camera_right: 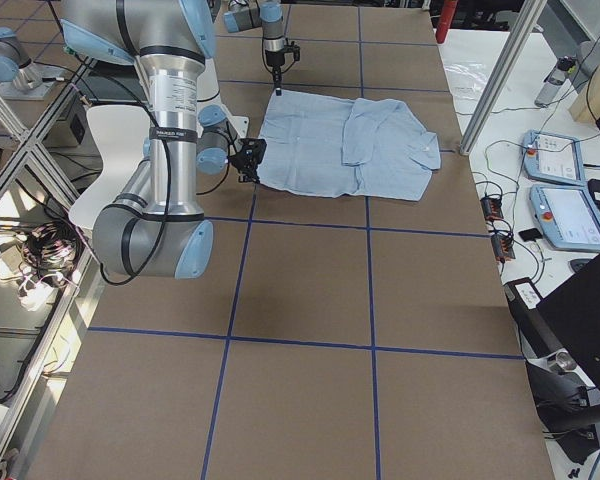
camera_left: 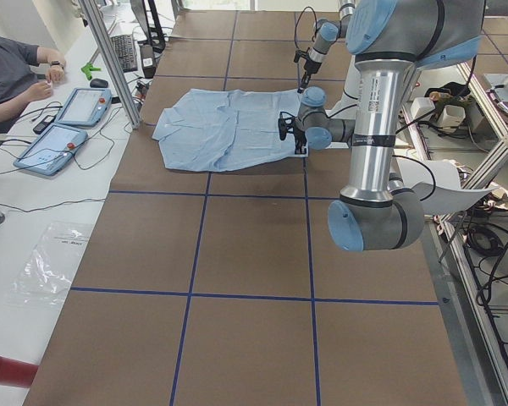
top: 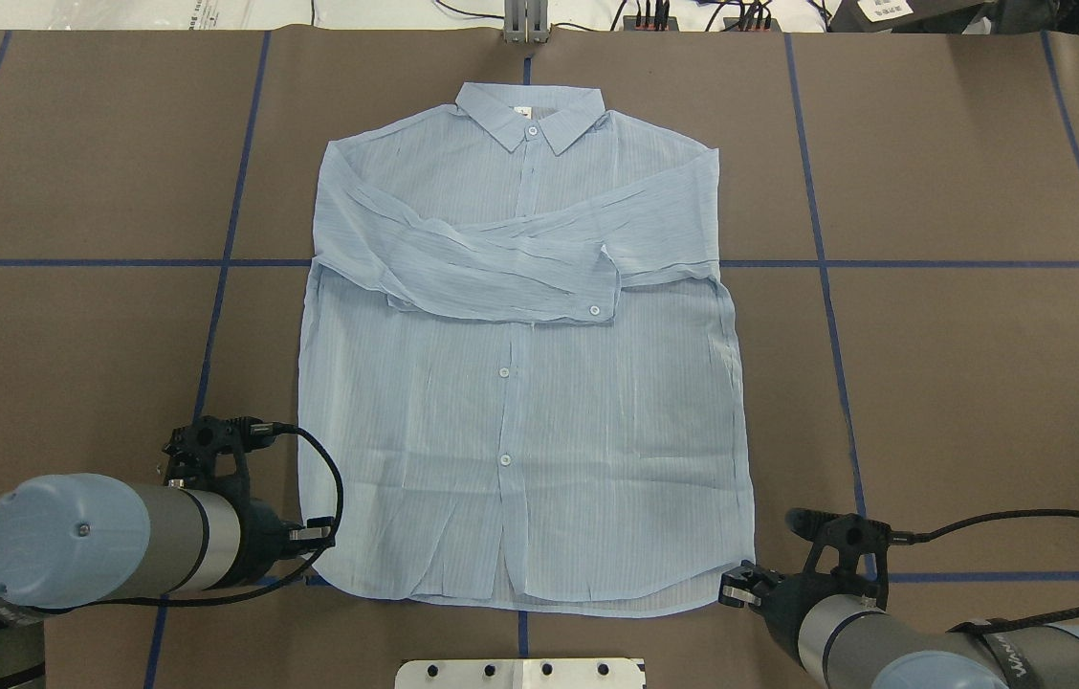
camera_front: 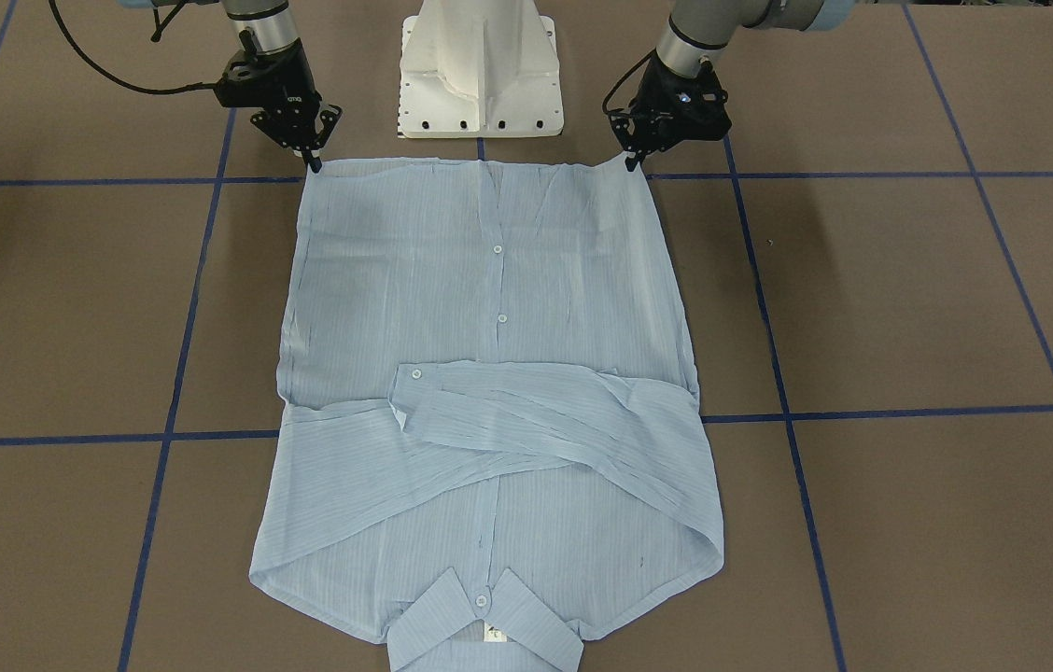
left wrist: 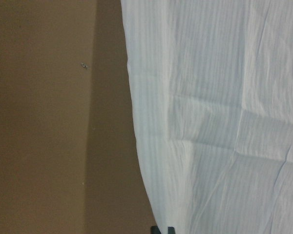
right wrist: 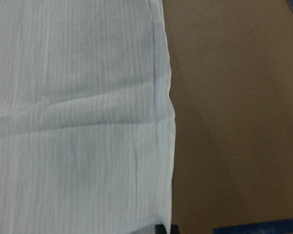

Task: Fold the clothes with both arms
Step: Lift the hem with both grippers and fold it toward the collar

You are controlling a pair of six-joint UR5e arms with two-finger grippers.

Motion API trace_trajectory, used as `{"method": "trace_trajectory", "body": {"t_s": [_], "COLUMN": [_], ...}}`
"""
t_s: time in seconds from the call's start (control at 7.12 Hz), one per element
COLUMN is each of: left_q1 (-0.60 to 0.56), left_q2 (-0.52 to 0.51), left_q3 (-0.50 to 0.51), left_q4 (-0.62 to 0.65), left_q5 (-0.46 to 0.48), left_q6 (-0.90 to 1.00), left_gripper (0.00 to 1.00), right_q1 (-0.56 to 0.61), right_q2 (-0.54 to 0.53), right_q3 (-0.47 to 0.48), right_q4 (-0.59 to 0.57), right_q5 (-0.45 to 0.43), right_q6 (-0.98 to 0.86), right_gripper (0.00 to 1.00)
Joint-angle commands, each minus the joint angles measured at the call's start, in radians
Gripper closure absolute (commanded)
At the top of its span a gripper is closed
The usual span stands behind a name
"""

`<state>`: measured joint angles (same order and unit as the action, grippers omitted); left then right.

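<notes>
Light blue shirt, thin and finely striped, is spread flat on the brown table, sleeves crossed. Its two bottom corners are pinched by the closed left gripper and right gripper.

**Thin cloth on matt brown**

Shirt: thin, soft, finely striped light blue cloth, slightly see-through and creased; small glossy white buttons. Surface: matt brown, paper-like, finely grained, crossed by smooth blue tape. Left arm and right arm: satin silver metal tubes, smooth light blue caps. Left pincer and right pincer: matt black.
</notes>
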<state>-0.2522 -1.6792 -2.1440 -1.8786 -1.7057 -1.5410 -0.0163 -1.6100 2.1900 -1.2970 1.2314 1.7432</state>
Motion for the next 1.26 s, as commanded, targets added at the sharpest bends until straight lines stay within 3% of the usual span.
{"method": "trace_trajectory", "body": {"t_s": [0.0, 0.14, 0.42, 0.56, 0.7, 1.12], "left_q1": [0.043, 0.081, 0.152, 0.146, 0.119, -0.161], "left_q2": [0.001, 0.006, 0.065, 0.061, 0.049, -0.031], "left_q3": [-0.06, -0.086, -0.253, -0.287, -0.284, -0.206], "left_q4": [0.022, 0.022, 0.022, 0.059, 0.105, 0.121], "left_q5": [-0.046, -0.095, -0.188, -0.218, -0.219, -0.213], "left_q6": [-0.002, -0.004, -0.031, -0.031, -0.031, -0.022], "left_gripper": [1.0, 1.0, 1.0, 1.0, 1.0, 1.0], "right_q1": [0.003, -0.022, -0.101, -0.059, 0.006, 0.293], "right_q2": [0.005, 0.004, 0.015, 0.054, 0.094, 0.272], "right_q3": [0.098, 0.214, 0.481, 0.54, 0.531, 0.381], "right_q4": [-0.112, -0.224, -0.474, -0.549, -0.614, -0.63], "right_q5": [0.049, 0.116, 0.222, 0.302, 0.336, 0.346], "right_q6": [0.004, 0.012, 0.013, 0.012, 0.001, -0.08], "right_gripper": [1.0, 1.0, 1.0, 1.0, 1.0, 1.0]}}
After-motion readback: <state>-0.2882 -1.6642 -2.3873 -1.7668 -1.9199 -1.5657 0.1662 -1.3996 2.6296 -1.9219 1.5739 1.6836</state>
